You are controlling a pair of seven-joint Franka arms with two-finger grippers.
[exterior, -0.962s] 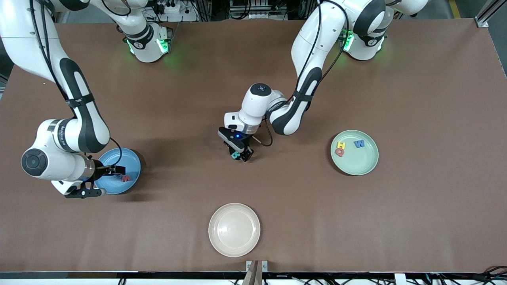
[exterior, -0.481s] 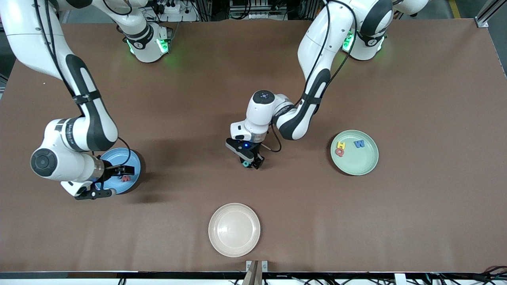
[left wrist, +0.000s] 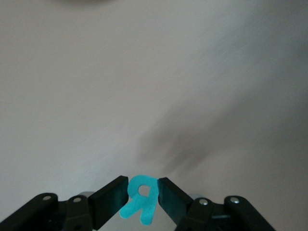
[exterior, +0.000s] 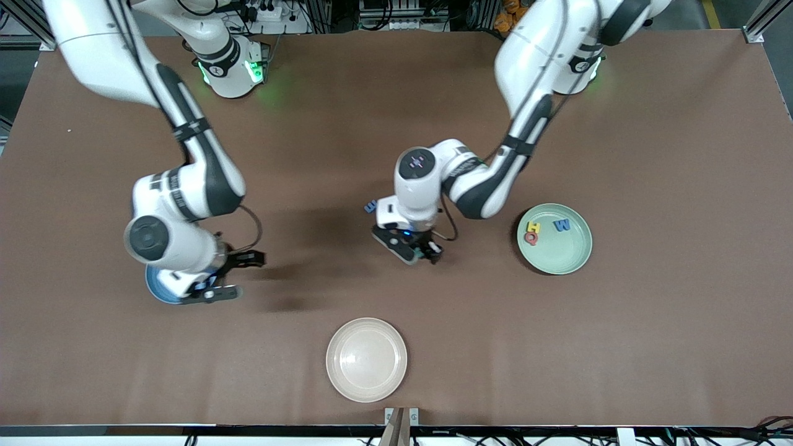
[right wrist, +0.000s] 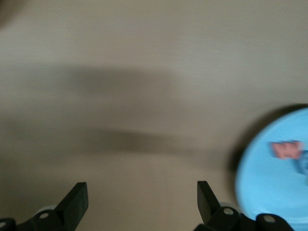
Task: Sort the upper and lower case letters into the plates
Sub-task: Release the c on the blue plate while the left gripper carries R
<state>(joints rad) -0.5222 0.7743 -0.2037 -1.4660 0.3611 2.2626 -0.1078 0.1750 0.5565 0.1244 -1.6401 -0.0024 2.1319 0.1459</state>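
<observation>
My left gripper [exterior: 429, 253] hangs over the bare table between the middle and the mint green plate [exterior: 573, 257], shut on a teal letter R [left wrist: 141, 199] pinched between its fingers [left wrist: 109, 202]. The green plate holds a yellow H [exterior: 533, 227], a salmon-red Q [exterior: 531, 238] and a blue W [exterior: 562, 225]. My right gripper [exterior: 238, 275] is open and empty, just off the blue plate [exterior: 156, 288], which the right arm mostly covers. In the right wrist view the blue plate [right wrist: 269, 192] holds a red letter [right wrist: 286, 150]. A small blue letter [exterior: 370, 205] lies on the table beside the left wrist.
A cream-white plate [exterior: 339, 371] with nothing in it sits near the table's front edge, nearer to the camera than both grippers. Brown table surface [exterior: 650, 155] stretches around the plates.
The left gripper has carried the teal letter toward the green plate, uncovering a blue letter on the table. The right gripper has moved off the blue plate toward the table's middle.
</observation>
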